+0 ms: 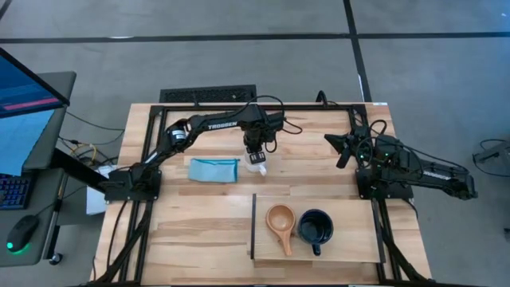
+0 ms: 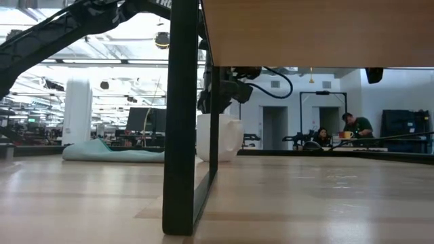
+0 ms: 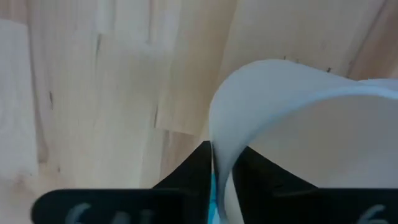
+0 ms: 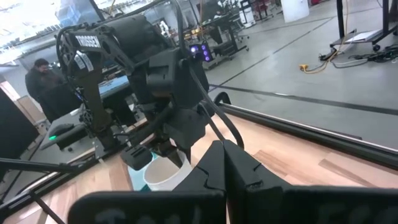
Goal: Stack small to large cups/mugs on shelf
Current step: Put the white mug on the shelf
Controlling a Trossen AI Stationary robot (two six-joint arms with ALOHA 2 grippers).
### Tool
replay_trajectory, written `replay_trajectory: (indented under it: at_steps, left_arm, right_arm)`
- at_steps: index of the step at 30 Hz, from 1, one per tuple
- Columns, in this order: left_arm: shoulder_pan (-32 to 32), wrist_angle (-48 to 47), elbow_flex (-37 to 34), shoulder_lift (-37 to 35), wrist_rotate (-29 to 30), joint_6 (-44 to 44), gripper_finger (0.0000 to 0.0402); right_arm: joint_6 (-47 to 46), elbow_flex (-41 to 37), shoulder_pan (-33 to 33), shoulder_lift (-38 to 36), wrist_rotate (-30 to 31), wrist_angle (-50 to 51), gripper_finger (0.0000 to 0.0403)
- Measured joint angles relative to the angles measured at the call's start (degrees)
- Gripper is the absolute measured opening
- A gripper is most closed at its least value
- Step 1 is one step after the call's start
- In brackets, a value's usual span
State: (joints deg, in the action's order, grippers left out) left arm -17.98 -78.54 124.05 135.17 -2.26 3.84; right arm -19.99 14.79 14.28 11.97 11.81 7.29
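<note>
The white mug (image 1: pixel 257 166) stands upright on the planked table, straight beyond the shelf's far left corner; in the low view the mug (image 2: pixel 227 137) is half hidden by the shelf's dark post (image 2: pixel 183 115). My left gripper (image 1: pixel 254 153) points down over its far rim, slightly open, one finger on each side of the mug wall (image 3: pixel 219 146). On the shelf (image 1: pixel 351 239) the tan wooden cup (image 1: pixel 280 221) and the black mug (image 1: pixel 315 227) stand side by side. My right gripper (image 1: pixel 339 148) waits shut at the table's right side, fingertips together (image 4: pixel 222 148). My left gripper comes from above and straddles the far part of the white mug's rim (image 3: pixel 217 155), one finger (image 3: pixel 193 171) outside and one (image 3: pixel 267 180) inside. The wall reaches back between them. Whether either finger still touches the wall, I cannot tell. The mug stands on the table.
A folded blue cloth (image 1: pixel 213 169) lies on the table left of the white mug. The shelf's board (image 2: pixel 312 34) is raised above the tabletop on the dark post. The right arm (image 1: pixel 414 171) lies folded at the right edge. People sit in the room beyond (image 2: pixel 352 125).
</note>
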Motion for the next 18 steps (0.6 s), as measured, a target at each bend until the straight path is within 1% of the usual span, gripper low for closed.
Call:
replay_trajectory:
  at_steps: [5, 9, 12, 18]
  left_arm:
    - [-0.01, -0.02, 0.00, -0.02, -3.01, 0.96, 0.0109]
    - [0.00, 0.02, 0.00, -0.07, -3.09, 0.94, 0.0141]
    - [0.00, 0.00, 0.00, -0.08, -3.04, 0.94, 0.0152]
    - [0.22, -0.22, 0.02, -0.13, -2.49, 1.01, 0.0153]
  right_arm:
    - [0.00, 0.00, 0.00, 0.00, 0.00, 0.00, 0.0011]
    - [0.00, 0.00, 0.00, 0.00, 0.00, 0.00, 0.0011]
    - [0.00, 0.00, 0.00, 0.00, 0.02, 0.00, 0.0011]
    - [0.00, 0.00, 0.00, 0.00, 0.02, 0.00, 0.0011]
